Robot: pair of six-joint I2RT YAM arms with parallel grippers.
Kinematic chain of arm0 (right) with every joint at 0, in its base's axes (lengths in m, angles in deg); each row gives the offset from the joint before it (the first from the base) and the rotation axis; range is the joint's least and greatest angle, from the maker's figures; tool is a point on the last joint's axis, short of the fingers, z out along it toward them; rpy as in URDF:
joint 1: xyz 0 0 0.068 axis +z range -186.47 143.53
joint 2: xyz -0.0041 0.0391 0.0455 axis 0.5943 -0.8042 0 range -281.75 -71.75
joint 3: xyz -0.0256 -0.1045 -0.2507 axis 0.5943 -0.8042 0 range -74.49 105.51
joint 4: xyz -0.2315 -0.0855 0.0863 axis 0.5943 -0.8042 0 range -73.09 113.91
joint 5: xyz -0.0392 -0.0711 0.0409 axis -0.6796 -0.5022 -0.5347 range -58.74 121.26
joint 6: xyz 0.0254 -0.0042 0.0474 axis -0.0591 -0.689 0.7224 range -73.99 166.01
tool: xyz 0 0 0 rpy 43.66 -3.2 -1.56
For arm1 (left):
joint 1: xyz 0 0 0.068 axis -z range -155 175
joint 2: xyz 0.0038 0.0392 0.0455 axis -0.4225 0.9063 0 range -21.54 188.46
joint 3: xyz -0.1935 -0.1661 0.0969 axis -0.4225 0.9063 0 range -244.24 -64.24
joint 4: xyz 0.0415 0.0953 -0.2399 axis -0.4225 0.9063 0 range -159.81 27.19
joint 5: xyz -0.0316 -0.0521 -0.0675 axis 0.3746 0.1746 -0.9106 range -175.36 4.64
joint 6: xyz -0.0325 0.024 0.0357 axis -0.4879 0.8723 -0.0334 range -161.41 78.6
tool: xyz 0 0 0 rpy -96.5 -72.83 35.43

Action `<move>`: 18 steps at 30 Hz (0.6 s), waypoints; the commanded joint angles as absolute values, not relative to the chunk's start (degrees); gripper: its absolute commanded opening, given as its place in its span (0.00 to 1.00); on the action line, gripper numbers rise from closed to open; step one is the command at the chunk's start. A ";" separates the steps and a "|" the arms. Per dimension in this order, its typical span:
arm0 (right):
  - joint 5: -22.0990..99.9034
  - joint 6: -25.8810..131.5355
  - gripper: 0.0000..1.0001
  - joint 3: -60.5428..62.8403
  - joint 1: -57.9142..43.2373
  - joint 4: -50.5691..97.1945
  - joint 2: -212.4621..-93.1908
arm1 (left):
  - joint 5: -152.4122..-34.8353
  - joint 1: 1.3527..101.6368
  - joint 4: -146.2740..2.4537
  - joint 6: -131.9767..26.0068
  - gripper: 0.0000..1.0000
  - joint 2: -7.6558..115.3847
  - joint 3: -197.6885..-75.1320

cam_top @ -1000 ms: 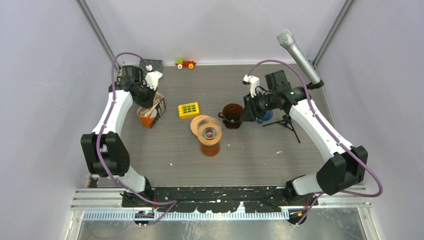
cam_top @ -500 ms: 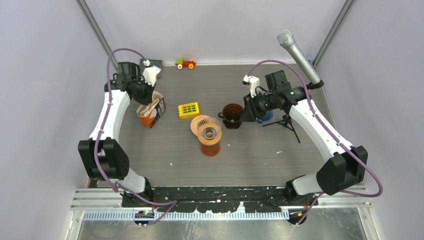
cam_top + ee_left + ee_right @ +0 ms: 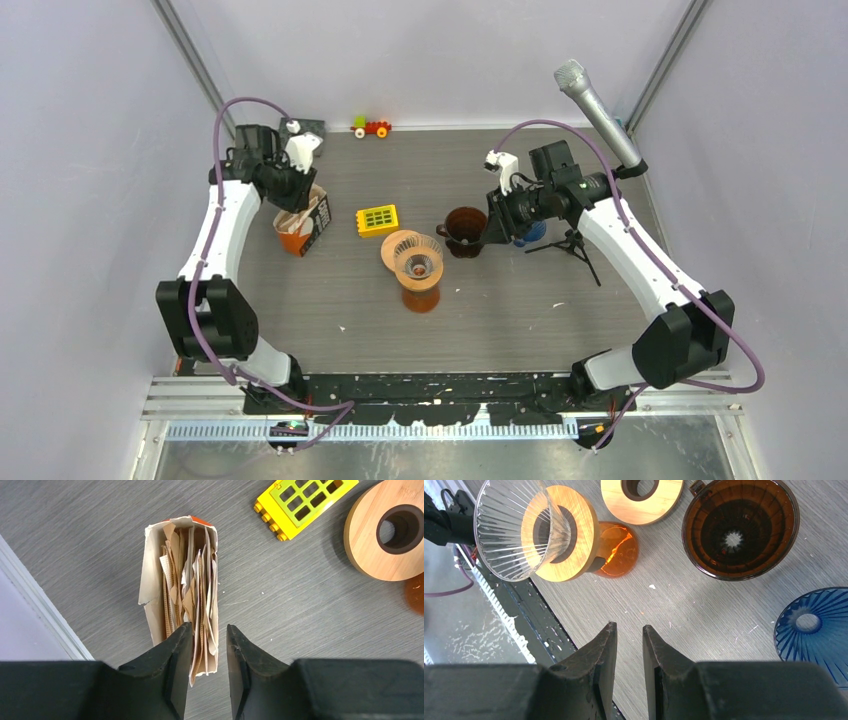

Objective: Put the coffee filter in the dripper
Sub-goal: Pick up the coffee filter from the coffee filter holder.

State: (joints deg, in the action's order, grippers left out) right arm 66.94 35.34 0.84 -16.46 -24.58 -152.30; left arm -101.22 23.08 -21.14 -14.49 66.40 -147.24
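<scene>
Since a second ago my left arm has barely moved. My left claw (image 3: 206,627) hangs over one end of the filter pack (image 3: 182,580) by the left edge, fingers slightly apart, clamping nothing. The clear dripper (image 3: 417,258) sits mid-table. My right claw (image 3: 629,627) is unmoved, narrowly parted and empty.

white shells and black joint housings make up the left arm (image 3: 222,225) and right arm (image 3: 625,250), both bolted to the black mounting rail (image 3: 430,386). a purple cable (image 3: 250,99) loops along each, away from the rail. the left claw (image 3: 206,642) and right claw (image 3: 629,635) have matte black wedge fingers (image 3: 174,662). a white bracket (image 3: 305,152), possibly a camera mount, sits at each arm's end farthest from the rail.
</scene>
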 commanded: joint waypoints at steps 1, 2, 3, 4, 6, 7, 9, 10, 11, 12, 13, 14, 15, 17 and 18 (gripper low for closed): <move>67.38 34.41 0.31 2.97 -16.77 -24.18 -152.87 | -101.11 22.79 -22.19 -14.06 0.33 67.75 -146.21; 67.38 34.41 0.31 2.96 -16.78 -24.19 -152.85 | -101.10 22.80 -22.14 -14.03 0.32 68.09 -146.19; 67.38 34.41 0.31 3.00 -16.78 -24.26 -152.96 | -101.10 22.80 -22.09 -13.92 0.32 68.43 -146.09; 67.38 34.41 0.31 3.02 -16.78 -24.26 -152.88 | -101.09 22.80 -22.16 -13.96 0.31 68.71 -146.05; 67.38 34.35 0.31 2.98 -16.78 -24.27 -152.96 | -101.01 22.78 -22.22 -13.91 0.30 69.08 -145.87; 67.34 34.34 0.31 3.02 -16.78 -24.26 -152.96 | -100.94 22.82 -22.31 -13.82 0.29 69.24 -145.69; 67.32 34.32 0.31 2.99 -16.78 -24.26 -152.96 | -100.69 22.84 -22.44 -13.80 0.28 69.49 -145.47; 67.30 34.32 0.31 2.95 -16.80 -24.26 -152.96 | -100.64 22.80 -22.56 -13.75 0.27 69.55 -145.39; 67.30 34.32 0.31 2.97 -16.78 -24.29 -152.96 | -100.65 22.75 -22.53 -13.78 0.27 69.63 -145.29; 67.30 34.32 0.31 2.99 -16.80 -24.28 -152.96 | -100.66 22.79 -22.52 -13.76 0.26 69.76 -145.15; 67.30 34.25 0.31 3.01 -16.78 -24.34 -152.96 | -100.77 22.80 -22.52 -13.78 0.25 69.79 -145.05; 67.32 34.24 0.31 3.00 -16.78 -24.34 -152.96 | -100.75 22.80 -22.60 -13.73 0.23 69.85 -144.98; 67.31 34.24 0.31 2.96 -16.78 -24.38 -153.00 | -100.70 22.80 -22.64 -13.76 0.21 69.89 -144.86; 67.34 34.24 0.31 2.96 -16.79 -24.36 -153.04 | -100.74 22.78 -22.64 -13.78 0.18 69.98 -144.86; 67.33 34.24 0.31 2.99 -16.78 -24.36 -153.11 | -100.71 22.76 -22.68 -13.80 0.16 70.03 -144.84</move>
